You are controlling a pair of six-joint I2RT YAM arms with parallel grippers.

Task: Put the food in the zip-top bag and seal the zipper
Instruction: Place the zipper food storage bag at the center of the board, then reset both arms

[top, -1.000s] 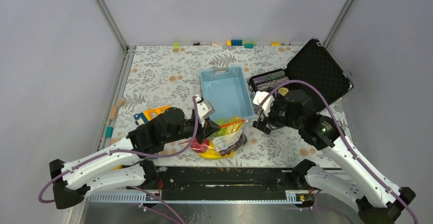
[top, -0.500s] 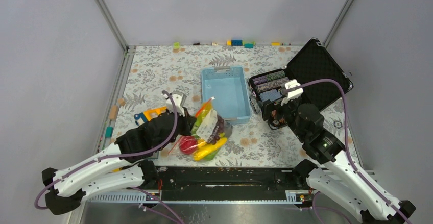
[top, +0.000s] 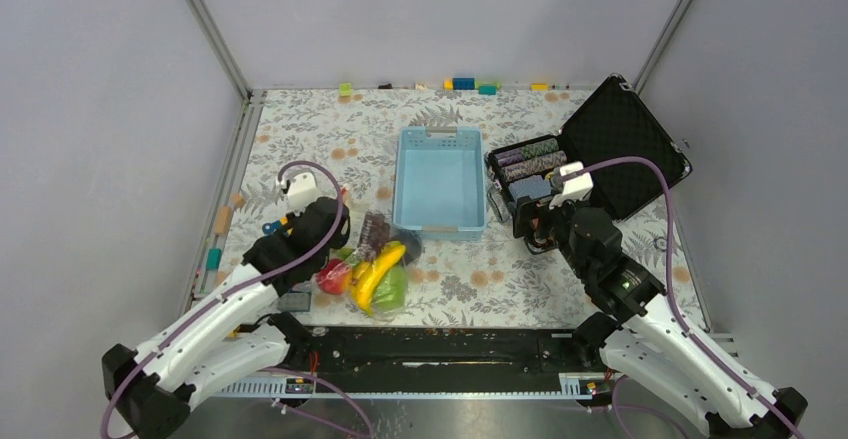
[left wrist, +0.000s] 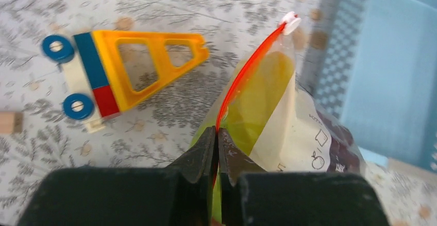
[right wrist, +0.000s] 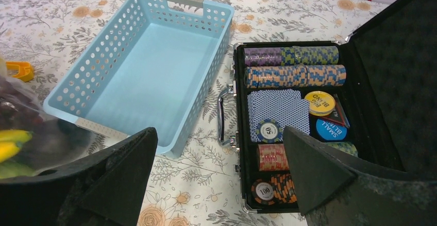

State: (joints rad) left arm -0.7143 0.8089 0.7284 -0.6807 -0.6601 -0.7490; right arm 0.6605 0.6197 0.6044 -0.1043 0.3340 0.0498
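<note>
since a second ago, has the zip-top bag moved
Yes. The zip-top bag has shifted left in the top view, away from the poker chip case, with the left gripper shut on its zipper.

One clear zip-top bag (top: 380,254) lies at the lower centre of the top view, with one orange-red zipper (left wrist: 244,69) along its mouth. Inside it show one yellow banana (top: 375,269), one red apple (top: 333,276), one dark bunch of grapes (top: 374,229), and green pieces (top: 393,287) too bunched to count. One light-blue basket (top: 399,184) sits at centre and one open black case (top: 625,144) at right. The case holds two long rows of poker chips (right wrist: 293,65), one yellow round button (right wrist: 319,102) and one blue button (right wrist: 330,129). One yellow toy (left wrist: 111,61) with two blue wheels (left wrist: 56,48) lies at upper left of the left wrist view.
</note>
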